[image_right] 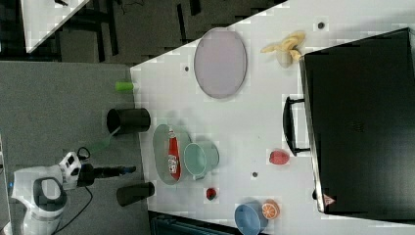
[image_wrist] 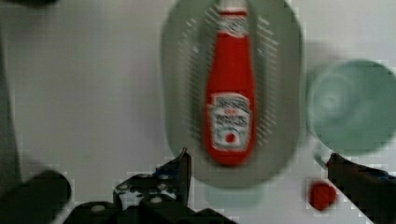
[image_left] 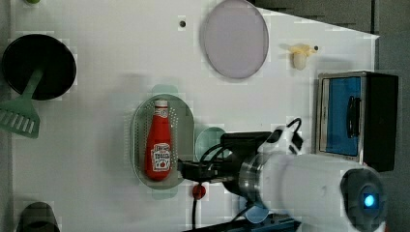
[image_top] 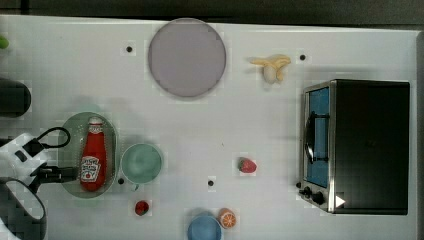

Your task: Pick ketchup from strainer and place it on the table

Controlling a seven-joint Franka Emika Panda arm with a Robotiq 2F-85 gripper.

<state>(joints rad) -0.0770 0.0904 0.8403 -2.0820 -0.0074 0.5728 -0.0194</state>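
The ketchup [image_top: 92,157], a red squeeze bottle with a white cap and label, lies lengthwise in the pale green strainer [image_top: 69,135] on the white table [image_top: 225,125], at the top view's left. In the wrist view the ketchup [image_wrist: 229,98] rests in the strainer [image_wrist: 280,93], label up. My gripper [image_wrist: 259,163] is open and empty. Its two dark fingers are spread wider than the bottle, near the bottle's base end and above it. In the top view my gripper [image_top: 70,174] hangs over the strainer's edge. The left view has my gripper [image_left: 186,168] beside the ketchup [image_left: 158,147].
A round green cup [image_top: 141,162] stands right beside the strainer. Two strawberries [image_top: 247,165] [image_top: 142,207], a blue bowl [image_top: 204,227] and an orange half [image_top: 227,218] lie nearby. A grey-lilac plate [image_top: 186,56], a banana [image_top: 272,66] and a toaster oven [image_top: 365,145] sit farther off.
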